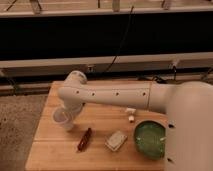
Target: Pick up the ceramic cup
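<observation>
The ceramic cup (62,119) is small, white and handleless, and sits at the left side of the wooden table (55,155). My white arm reaches from the right across the table, and its end bends down over the cup. The gripper (69,112) is at the cup's upper right rim, mostly hidden under the arm's wrist. I cannot tell whether the cup touches the table.
A dark brown bar (84,139) lies right of the cup. A pale packet (116,141) and a wide green bowl (150,139) sit further right. A small white piece (131,114) lies under the arm. The table's left edge is close to the cup.
</observation>
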`<state>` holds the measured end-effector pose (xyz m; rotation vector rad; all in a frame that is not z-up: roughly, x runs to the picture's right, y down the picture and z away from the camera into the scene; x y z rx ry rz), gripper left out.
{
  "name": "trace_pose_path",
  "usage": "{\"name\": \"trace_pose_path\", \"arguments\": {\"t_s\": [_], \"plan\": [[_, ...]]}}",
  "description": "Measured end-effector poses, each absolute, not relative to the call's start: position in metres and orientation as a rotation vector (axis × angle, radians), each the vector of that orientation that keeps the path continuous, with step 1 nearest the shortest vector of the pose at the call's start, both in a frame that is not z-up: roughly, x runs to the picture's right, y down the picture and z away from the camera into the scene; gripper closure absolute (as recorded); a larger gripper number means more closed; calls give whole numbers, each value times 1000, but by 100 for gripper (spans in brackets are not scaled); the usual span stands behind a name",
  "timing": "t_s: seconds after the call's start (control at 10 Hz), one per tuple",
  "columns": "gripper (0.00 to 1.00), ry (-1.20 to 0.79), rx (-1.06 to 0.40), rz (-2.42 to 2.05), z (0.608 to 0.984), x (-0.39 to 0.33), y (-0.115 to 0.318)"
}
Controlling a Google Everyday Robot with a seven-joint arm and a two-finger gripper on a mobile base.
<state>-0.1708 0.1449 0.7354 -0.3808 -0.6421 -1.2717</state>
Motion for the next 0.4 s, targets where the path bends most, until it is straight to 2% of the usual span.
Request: {"name": "trace_pose_path", "arguments": {"t_s": [0.4], "plan": [[98, -644, -380, -1280, 732, -164, 135]]}}
